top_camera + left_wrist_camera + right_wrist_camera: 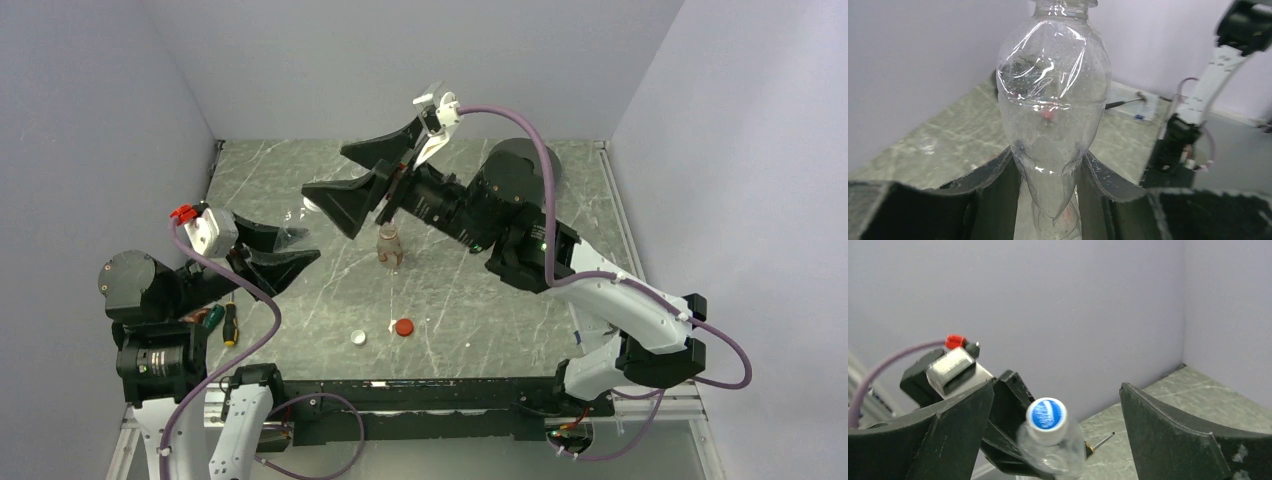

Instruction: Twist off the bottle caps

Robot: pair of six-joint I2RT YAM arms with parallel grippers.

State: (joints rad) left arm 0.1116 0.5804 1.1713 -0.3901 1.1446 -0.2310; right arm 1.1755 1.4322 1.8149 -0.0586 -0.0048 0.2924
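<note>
1. The grey marbled bench [460, 320] carries one bottle, two loose caps and some hand tools.
2. The right claw [1057, 390] hangs raised above the middle of the bench. Its fingers are spread wide and grip nothing.
3. The left claw [1050, 167] is pinched on the narrow waist of a clear bottle [1053, 110] and holds it off the bench at the left side.
4. The capped end of the clear bottle points toward the right claw.
5. A bottle with a reddish label [389, 247] stands upright mid-bench, under the right claw and apart from both claws.
6. In the right wrist view, the clear bottle's white cap with a blue top [1047, 415] sits in the gap between the spread fingers. It is nearer one finger and touches neither.
7. A red cap [404, 327] and a white cap [358, 337] lie loose toward the near edge, near each other but not touching.
8. Two screwdrivers [229, 323] lie beside the left arm.
</note>
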